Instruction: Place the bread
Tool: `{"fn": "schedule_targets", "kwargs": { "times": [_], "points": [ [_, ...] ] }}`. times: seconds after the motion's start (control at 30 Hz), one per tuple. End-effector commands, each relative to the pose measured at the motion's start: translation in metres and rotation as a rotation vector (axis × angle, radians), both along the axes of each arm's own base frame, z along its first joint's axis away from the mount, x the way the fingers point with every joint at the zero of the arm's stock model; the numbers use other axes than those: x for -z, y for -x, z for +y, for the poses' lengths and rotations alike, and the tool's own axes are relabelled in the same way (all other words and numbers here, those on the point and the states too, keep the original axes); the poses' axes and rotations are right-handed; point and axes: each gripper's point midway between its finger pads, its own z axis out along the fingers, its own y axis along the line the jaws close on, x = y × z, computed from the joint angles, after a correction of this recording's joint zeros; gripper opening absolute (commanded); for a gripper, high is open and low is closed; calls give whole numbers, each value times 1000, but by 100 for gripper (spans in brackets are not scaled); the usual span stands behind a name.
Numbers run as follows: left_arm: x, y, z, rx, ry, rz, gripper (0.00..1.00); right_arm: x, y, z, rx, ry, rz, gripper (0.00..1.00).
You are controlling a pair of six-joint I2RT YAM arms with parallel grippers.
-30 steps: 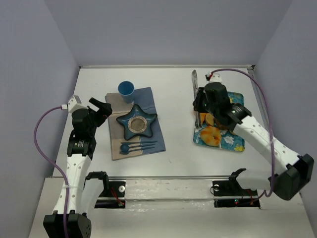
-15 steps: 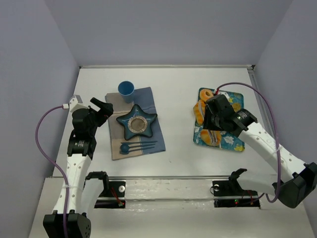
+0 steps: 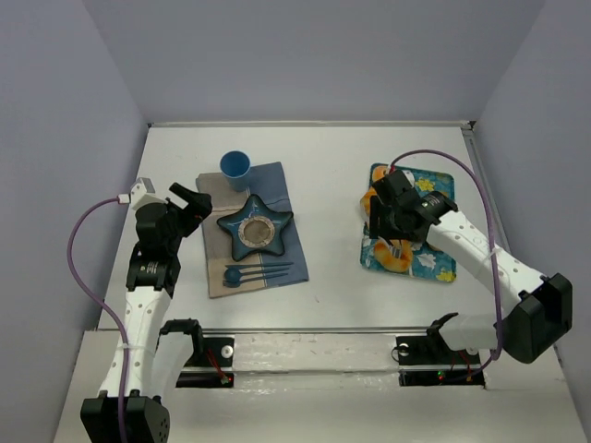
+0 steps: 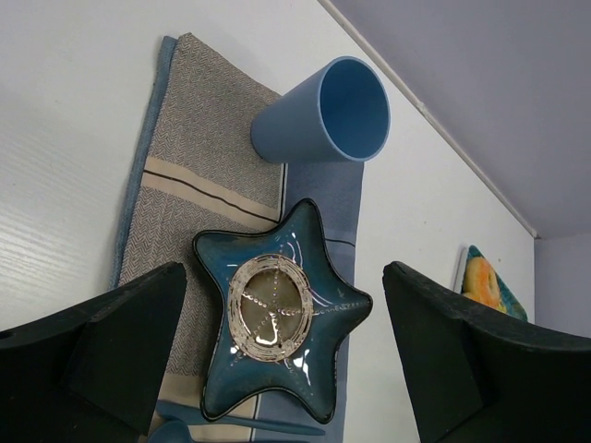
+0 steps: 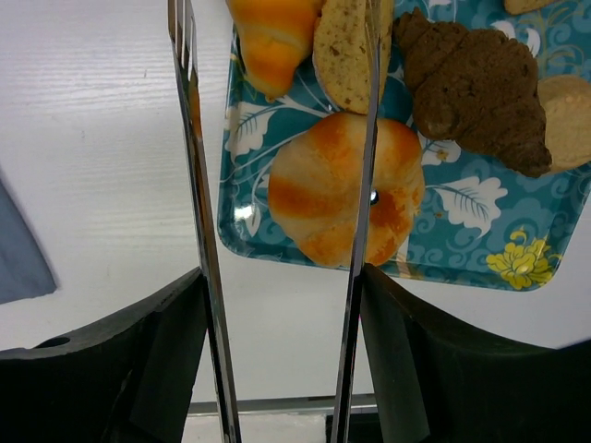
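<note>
Lengthwise, bread (image 5: pixel 273 35) parallels tray (image 5: pixel 466 198) edge.

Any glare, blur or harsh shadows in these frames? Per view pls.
Top external: even, soft light, only faint shadows, sharp throughout. Left wrist: specular highlights on the glossy star plate; the left gripper fingers, close to the lens, are dark and soft-edged. Right wrist: the tongs are mirror-bright and streaked with reflections, there is a small glare spot on the tray, and the round bun is sharp.

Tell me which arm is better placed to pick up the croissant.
Right. The right gripper holds the tongs over the tray, close to the croissant. The left gripper is open and empty by the star plate.
</note>
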Motion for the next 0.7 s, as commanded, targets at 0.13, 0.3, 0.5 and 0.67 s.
{"fn": "schedule_targets", "kwargs": {
  "times": [0.13, 0.3, 0.5, 0.67],
  "points": [
    [-6, -5, -3, 13, 4, -35, 99, -18, -46, -3, 9, -16, -104, 70],
    [-5, -6, -2, 9, 3, -30, 99, -10, -63, 0, -26, -37, -106, 70],
    [-5, -7, -1, 4, 0, -30, 99, -4, -74, 15, -81, -67, -96, 69],
    [-5, -7, -1, 2, -1, -29, 99, -3, -76, 18, -79, -74, -96, 60]
  ]
}}
